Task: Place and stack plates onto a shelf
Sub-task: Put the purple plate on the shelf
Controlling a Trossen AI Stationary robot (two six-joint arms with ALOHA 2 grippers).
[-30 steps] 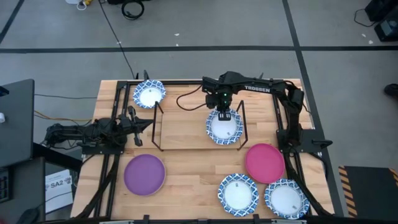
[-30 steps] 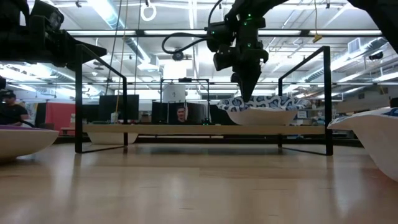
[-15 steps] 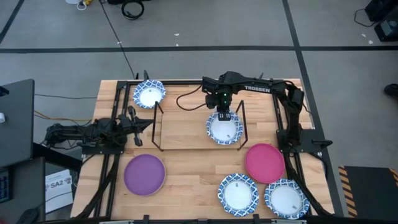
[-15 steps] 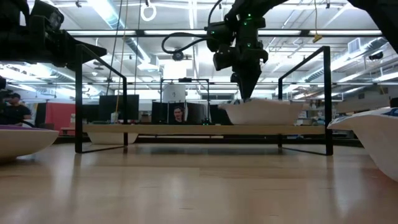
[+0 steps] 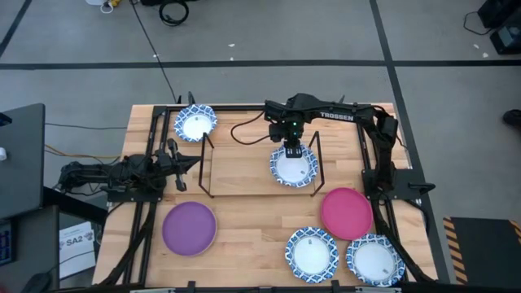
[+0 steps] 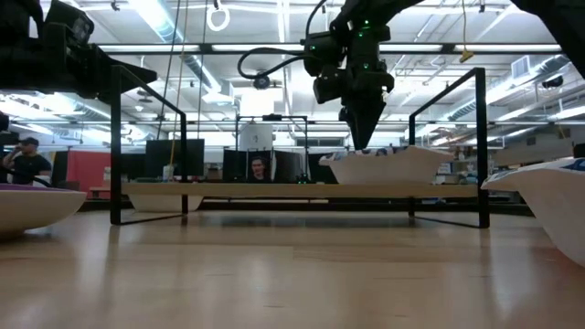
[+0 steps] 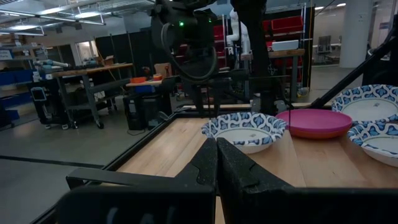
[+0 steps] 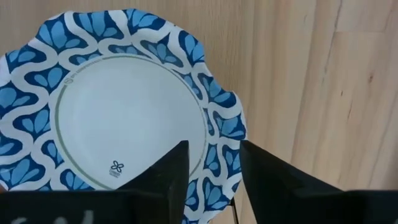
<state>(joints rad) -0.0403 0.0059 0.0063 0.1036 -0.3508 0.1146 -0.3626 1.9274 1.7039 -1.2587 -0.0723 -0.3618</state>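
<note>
Six plates in all, catalogued from the table's left side to its right, as seen from above.

Left gripper [image 5: 198, 159] — waiting raised at the left edge of the table, fingers [image 7: 214, 165] pressed together, holding nothing.

Blue-and-white plate [image 5: 195, 124] — at the far left, just outside the shelf's left end.

Purple plate [image 5: 189, 227] — near left of the table, well apart from the shelf.

Shelf [image 5: 236, 167] — black rod frame with a light wooden board, centre of the table's far half.

Blue-and-white plate on the shelf [image 5: 294, 167] — lying on the board at its right end; the low view shows it slightly tilted.

Right gripper [image 5: 293, 150] — over that plate's far rim, pointing down; fingers [image 8: 171, 169] spread apart with the patterned rim showing between them, nothing clamped.

Blue-and-white plate, near centre [image 5: 311, 251] — on the table's front edge.

Magenta plate [image 5: 347, 212] — just right of the shelf's near corner.

Blue-and-white plate, near right [image 5: 375, 260] — partly tucked under the magenta one.
</note>
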